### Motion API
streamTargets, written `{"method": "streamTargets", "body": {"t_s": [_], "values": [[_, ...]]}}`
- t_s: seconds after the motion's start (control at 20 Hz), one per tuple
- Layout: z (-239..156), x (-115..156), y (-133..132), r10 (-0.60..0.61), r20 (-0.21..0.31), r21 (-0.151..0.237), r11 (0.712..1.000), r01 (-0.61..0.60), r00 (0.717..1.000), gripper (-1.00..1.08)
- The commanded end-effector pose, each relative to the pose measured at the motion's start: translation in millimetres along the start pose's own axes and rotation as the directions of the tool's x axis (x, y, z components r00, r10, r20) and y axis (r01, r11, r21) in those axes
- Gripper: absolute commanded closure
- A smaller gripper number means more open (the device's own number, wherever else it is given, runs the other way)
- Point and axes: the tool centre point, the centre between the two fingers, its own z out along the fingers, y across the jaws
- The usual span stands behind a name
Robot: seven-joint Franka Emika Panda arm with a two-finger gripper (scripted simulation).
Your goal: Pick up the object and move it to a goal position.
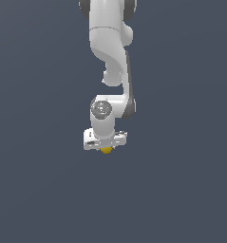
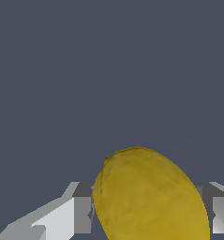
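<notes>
Two fingers (image 2: 66,213) of the gripper (image 2: 148,211) stand one on each side of the yellow object (image 2: 148,199), apparently pinching it. No supporting surface is distinguishable. The rounded, bumpy skin could probably slip from the pads if the arm moves quickly.

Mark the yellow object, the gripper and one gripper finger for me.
yellow object (image 2: 151,197), wrist view, middle of its bumpy skin.
gripper (image 1: 105,140), exterior view, white body just above the object.
finger (image 2: 82,214), wrist view, grey inner face beside the object.
</notes>
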Motion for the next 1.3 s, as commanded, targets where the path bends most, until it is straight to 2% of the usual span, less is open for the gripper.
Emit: {"method": "streamTargets", "body": {"t_s": [0.0,0.6,0.9,1.25], "values": [[0.5,0.4,-0.3,-0.001,-0.001,0.000,1.000,0.001,1.000,1.08],[-15.9,2.2,7.8,-0.001,-0.001,0.000,1.000,0.001,1.000,1.08],[-52.9,7.1,26.6,-0.001,-0.001,0.000,1.000,0.001,1.000,1.08],[-116.6,16.1,59.0,-0.001,-0.001,0.001,1.000,0.001,1.000,1.08]]}}
